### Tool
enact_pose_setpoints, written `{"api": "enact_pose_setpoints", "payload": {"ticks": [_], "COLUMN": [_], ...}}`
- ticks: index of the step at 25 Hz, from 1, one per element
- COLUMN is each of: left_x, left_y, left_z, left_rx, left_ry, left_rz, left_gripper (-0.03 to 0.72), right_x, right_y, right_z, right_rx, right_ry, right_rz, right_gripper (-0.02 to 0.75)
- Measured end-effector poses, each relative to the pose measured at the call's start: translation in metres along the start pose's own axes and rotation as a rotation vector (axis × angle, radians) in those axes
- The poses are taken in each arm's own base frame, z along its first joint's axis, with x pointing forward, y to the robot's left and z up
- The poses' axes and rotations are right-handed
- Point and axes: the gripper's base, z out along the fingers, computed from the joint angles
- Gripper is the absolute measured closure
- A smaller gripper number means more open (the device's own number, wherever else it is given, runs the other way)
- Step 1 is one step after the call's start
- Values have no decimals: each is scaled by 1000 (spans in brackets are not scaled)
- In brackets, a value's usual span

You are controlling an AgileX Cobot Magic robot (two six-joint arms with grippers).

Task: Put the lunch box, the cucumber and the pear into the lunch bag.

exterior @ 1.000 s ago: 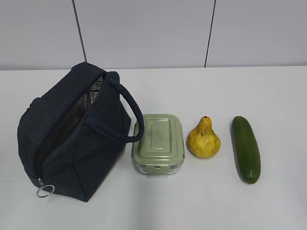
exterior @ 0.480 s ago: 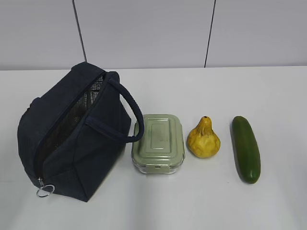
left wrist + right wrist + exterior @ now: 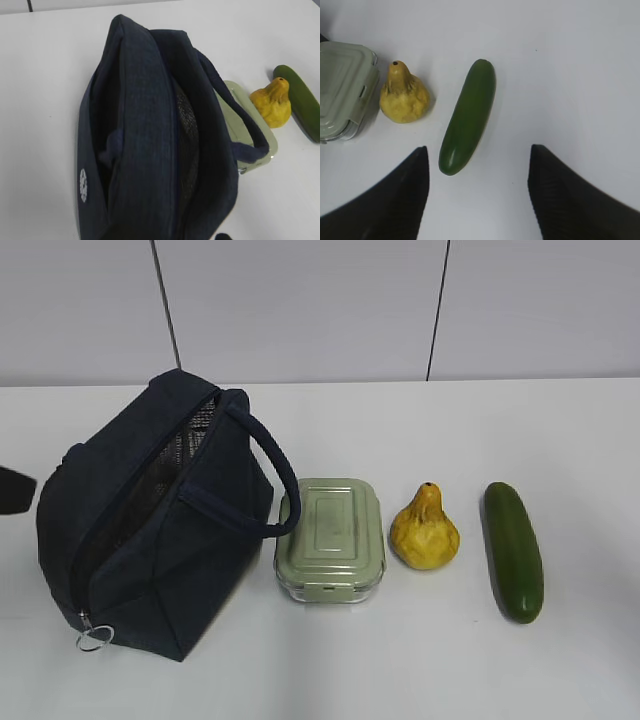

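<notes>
- Counter [image 3: 420, 430]: white, flat surface backed by a pale panelled wall [image 3: 300, 310]; it carries all four items in a row running from its left edge to its right edge.
- Lunch bag [image 3: 150, 520]: dark navy fabric, nearest the left edge, lying tipped with its zipped opening facing up and toward the front-left corner. The opening is parted, showing a silvery mesh-patterned lining [image 3: 185, 455]. A metal ring pull [image 3: 92, 639] hangs at the lower front end of the zipper. One loop handle [image 3: 268, 475] arches over toward the lunch box.
- Lunch box [image 3: 331, 537]: pale sage-green lid, clear base, just beside the bag, with the handle's curve reaching its left rim.
- Pear [image 3: 424, 531]: yellow, wrinkled, near the lunch box, apart from it, neck pointing to the far edge.
- Cucumber [image 3: 514, 549]: dark green, nearest the right edge, lying lengthwise front to back, apart from the pear.
- Right claw [image 3: 477, 192]: two dark fingers spread wide, empty, hovering above the counter with the cucumber's near end between them in the wrist view.
- Left claw: a dark sliver [image 3: 15, 489] shows at the left frame border beside the bag; whether it is spread or closed cannot be told.
</notes>
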Motion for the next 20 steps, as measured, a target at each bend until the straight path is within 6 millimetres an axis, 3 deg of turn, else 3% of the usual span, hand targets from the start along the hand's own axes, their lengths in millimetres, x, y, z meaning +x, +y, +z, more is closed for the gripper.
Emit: {"api": "enact_pose_setpoints", "payload": {"ticks": [5,9,15,20], "left_x": [-32,-43,-42,-38], "left_y": [11,21,38,40], "left_z": [26,41,39,47], "left_rx": [64,117,111,157], "left_ry": [122,176,175,230], "left_rz": [52,29,-6,16], "left_gripper": [302,291,288,287], "right_x": [-35,-52,-49,-47], "right_y": [2,-2,-35,-46], "right_z": [36,65,100,126], "right_rx": [-11,-7,-63,-167], "right_ry": [154,240,337,371], "right_rz": [24,64,212,273], "right_gripper": [257,257,257,257]}}
